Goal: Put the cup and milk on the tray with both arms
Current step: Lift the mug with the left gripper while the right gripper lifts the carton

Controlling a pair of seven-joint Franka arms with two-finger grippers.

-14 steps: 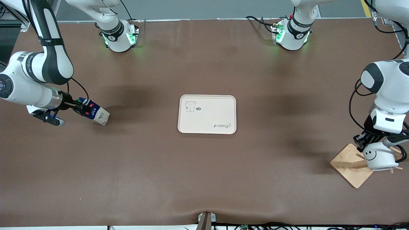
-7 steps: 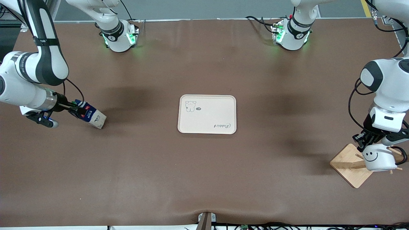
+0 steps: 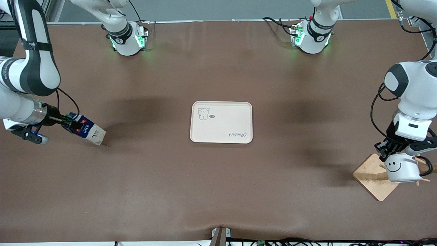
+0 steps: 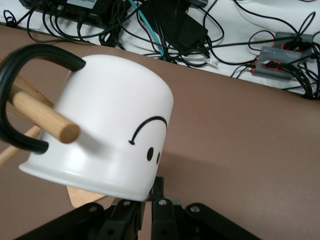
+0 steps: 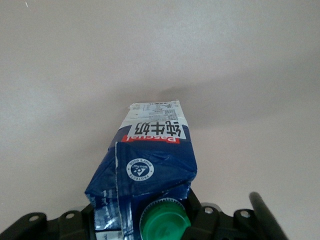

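Note:
The cream tray (image 3: pixel 221 122) lies flat at the middle of the table. My right gripper (image 3: pixel 70 125) is shut on the top of the dark blue milk carton (image 3: pixel 86 130) and holds it tilted, toward the right arm's end of the table. In the right wrist view the milk (image 5: pixel 152 150) shows its green cap (image 5: pixel 164 221) between the jaws of the right gripper (image 5: pixel 150 222). My left gripper (image 3: pixel 389 150) is shut on the rim of the white smiley cup (image 3: pixel 401 168), over the wooden stand. In the left wrist view the left gripper (image 4: pixel 147 200) holds the cup (image 4: pixel 110 125), and a peg (image 4: pixel 47 120) passes through its black handle (image 4: pixel 12 95).
The wooden stand's square base (image 3: pixel 370 177) sits near the left arm's end of the table, nearer the front camera than the tray, with pegs sticking out under the cup. Cables and power strips (image 4: pixel 280 65) lie off the table's edge.
My right gripper has carried the tilted milk farther toward the right arm's end of the table. My left gripper has shifted the cup slightly on the stand's pegs.

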